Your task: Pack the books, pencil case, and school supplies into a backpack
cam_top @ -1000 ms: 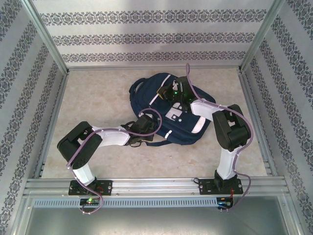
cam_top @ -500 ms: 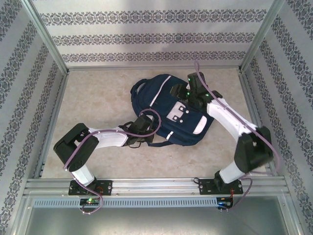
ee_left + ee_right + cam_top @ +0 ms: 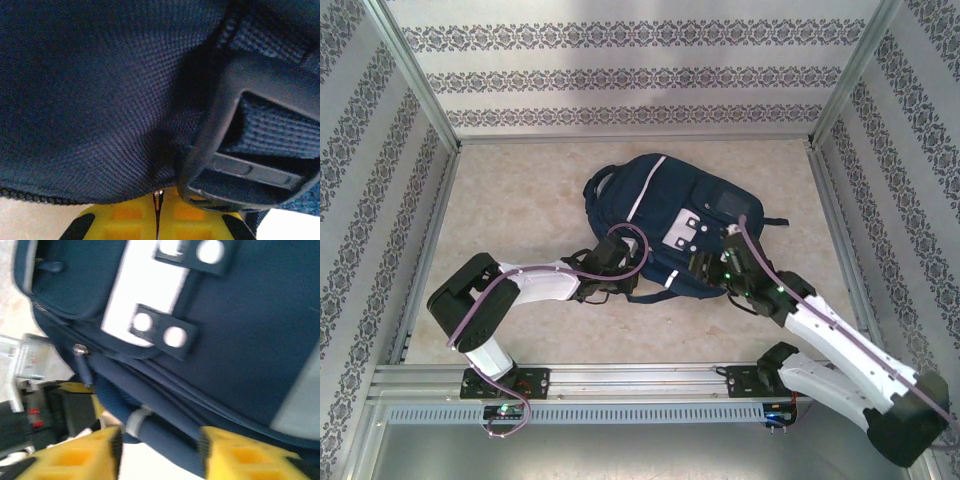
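The backpack (image 3: 665,215) is lying flat on the table (image 3: 520,200), taking up the centre of the top view, its white stripe (image 3: 645,190) running diagonally toward the upper middle of the frame. Both grippers are sitting along its lower edge.

The left gripper (image 3: 612,265) is pressing in at the bag's lower left corner, among the dark straps (image 3: 640,292). In the left wrist view the left gripper (image 3: 157,212) is showing at the bottom centre with its yellow fingers (image 3: 125,217) closed together, only a hairline slit between them. Navy fabric is hanging right above the tips, covering the upper left and centre of that frame, and a dark plastic buckle (image 3: 255,145) is sitting at the right. I cannot tell whether any fabric is being pinched in the slit.

The right gripper (image 3: 703,266) is resting at the bag's lower right edge, just below the pale grey patch (image 3: 682,230). In the right wrist view the right gripper (image 3: 160,457) is standing with its jaws apart at the bottom of the frame, and a rolled navy strap (image 3: 167,440) is passing between the two yellow fingers (image 3: 75,457). The bag's body is spreading across the upper right, and a zipper pull (image 3: 81,357) is dangling at the left.
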Available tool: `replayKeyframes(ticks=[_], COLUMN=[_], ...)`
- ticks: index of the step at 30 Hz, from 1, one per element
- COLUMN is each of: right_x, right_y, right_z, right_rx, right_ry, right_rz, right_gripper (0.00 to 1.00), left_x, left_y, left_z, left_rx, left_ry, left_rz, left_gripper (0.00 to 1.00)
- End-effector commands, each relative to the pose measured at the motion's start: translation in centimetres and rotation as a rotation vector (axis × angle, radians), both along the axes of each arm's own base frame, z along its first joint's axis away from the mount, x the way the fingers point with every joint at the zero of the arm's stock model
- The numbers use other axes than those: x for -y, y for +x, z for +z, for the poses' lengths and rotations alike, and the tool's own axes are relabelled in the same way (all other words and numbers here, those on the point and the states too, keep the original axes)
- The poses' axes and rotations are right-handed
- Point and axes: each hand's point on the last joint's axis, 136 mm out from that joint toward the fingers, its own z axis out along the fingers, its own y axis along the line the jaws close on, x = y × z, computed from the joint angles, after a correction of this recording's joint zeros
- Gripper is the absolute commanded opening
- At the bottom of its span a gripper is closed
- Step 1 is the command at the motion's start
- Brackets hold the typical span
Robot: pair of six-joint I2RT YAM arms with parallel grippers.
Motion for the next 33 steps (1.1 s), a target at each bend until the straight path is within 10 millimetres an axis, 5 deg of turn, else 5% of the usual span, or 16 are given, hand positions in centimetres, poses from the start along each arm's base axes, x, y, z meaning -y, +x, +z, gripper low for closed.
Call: replayKeyframes(ticks=[1,10,12,19,23,28,33], right_x=[2.0,-0.8,-2.0,-2.5,-1.5,3.0,6.4], right_y=[-1.1,-3.2,-3.5,-2.5,-0.9,0.5,2.9], right_z=[-2.4,-5.4,-5.9,-7.9,-8.6,-9.5,-8.3], right_rx=[-0.058,-0.136,-0.18,-0.237,-0.226,-0.241,-0.199], right_ry=[0.081,0.306,0.351,0.265,0.161,-0.068,-0.135], right_rz=[-0.121,-0.026,0.007,-0.027,-0.087,-0.232,-0.346], right_gripper=[0.0,0.0,0.12,0.03,0.05,0.09,0.17], left_x=[0.6,2.1,2.5,4.9,7.0,7.8,8.3], left_y=[-0.1,0.2,0.3,-0.4,-1.3,-1.9,-2.3], left_z=[1.4,2.4,2.7,3.4,3.6,3.8,3.5], left_rx=[0.015,0.01,0.011,0.01,0.008,0.006,-0.015], left_ry=[-0.054,-0.107,-0.116,-0.13,-0.125,-0.112,-0.124], left_rz=[-0.022,-0.052,-0.06,-0.136,-0.207,-0.25,-0.277], left_gripper=[0.0,0.0,0.0,0.0,0.0,0.0,0.0])
